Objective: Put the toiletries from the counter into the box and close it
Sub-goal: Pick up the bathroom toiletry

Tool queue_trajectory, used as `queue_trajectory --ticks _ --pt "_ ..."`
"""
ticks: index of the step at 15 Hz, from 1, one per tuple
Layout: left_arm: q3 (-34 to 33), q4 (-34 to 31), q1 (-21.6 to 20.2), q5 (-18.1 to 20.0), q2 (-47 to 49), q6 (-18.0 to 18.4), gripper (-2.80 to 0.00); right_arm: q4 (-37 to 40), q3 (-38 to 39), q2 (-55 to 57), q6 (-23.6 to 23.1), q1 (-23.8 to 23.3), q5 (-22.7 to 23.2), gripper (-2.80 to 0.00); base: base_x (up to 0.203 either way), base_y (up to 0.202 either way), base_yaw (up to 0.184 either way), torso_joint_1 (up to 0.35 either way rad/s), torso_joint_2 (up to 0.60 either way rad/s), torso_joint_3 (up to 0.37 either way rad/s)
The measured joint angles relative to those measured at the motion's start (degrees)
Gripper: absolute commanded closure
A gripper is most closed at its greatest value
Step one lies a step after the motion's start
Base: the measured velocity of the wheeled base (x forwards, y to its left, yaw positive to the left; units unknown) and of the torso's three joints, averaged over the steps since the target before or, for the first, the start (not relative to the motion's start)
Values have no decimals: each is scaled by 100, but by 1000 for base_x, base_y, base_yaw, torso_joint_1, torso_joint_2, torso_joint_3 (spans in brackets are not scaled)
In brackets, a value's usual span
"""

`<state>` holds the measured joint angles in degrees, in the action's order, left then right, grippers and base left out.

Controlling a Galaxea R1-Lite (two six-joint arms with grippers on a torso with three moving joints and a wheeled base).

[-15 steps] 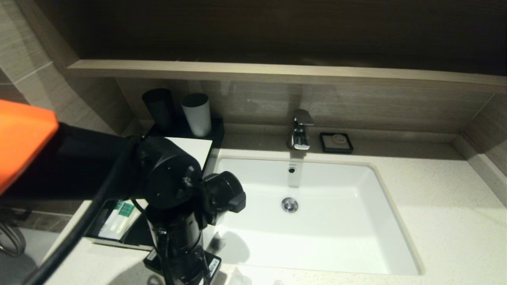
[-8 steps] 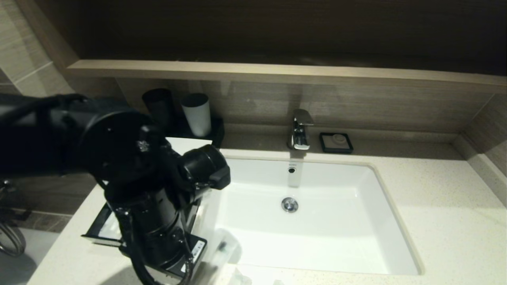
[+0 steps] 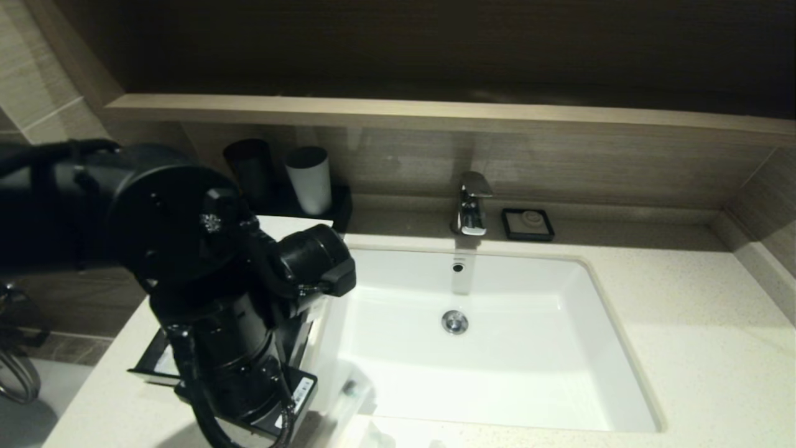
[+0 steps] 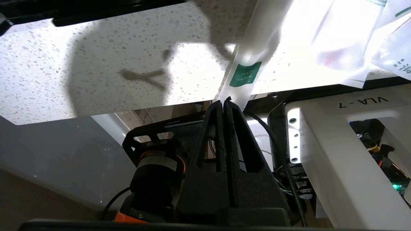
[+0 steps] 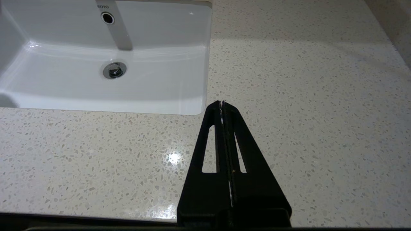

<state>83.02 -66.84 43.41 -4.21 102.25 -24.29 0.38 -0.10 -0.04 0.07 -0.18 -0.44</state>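
Note:
My left gripper (image 4: pixel 224 101) is shut on the end of a long slim clear packet (image 4: pixel 249 64) with a green label. In the head view the packet (image 3: pixel 348 389) hangs by the sink's front left corner, its dark end showing. More white packets (image 4: pixel 385 41) with green print lie on the speckled counter (image 4: pixel 112 64) beside it. The black box (image 3: pixel 149 364) sits left of the sink with its front drawer pulled out, mostly hidden by my left arm; a strip of its white top panel (image 3: pixel 301 223) shows. My right gripper (image 5: pixel 222 102) is shut and empty over the counter (image 5: pixel 305 96), right of the sink.
The white sink basin (image 3: pixel 497 348) fills the middle of the counter, with a chrome faucet (image 3: pixel 471 204) behind it. A small black soap dish (image 3: pixel 528 224) sits right of the faucet. A dark cup (image 3: pixel 250 171) and a grey cup (image 3: pixel 309 179) stand behind the box, under the wooden ledge (image 3: pixel 435 115).
My left arm has risen a little over the box's drawer. The slim packet stays in its grip near the sink's front left corner.

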Motion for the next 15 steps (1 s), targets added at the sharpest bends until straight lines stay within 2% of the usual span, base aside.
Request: queue_trajectory --ticks 15 --pt "142 83 394 -1 850 131 0 -1 0 1 2 0 0 0 0 0 0 0 0 0"
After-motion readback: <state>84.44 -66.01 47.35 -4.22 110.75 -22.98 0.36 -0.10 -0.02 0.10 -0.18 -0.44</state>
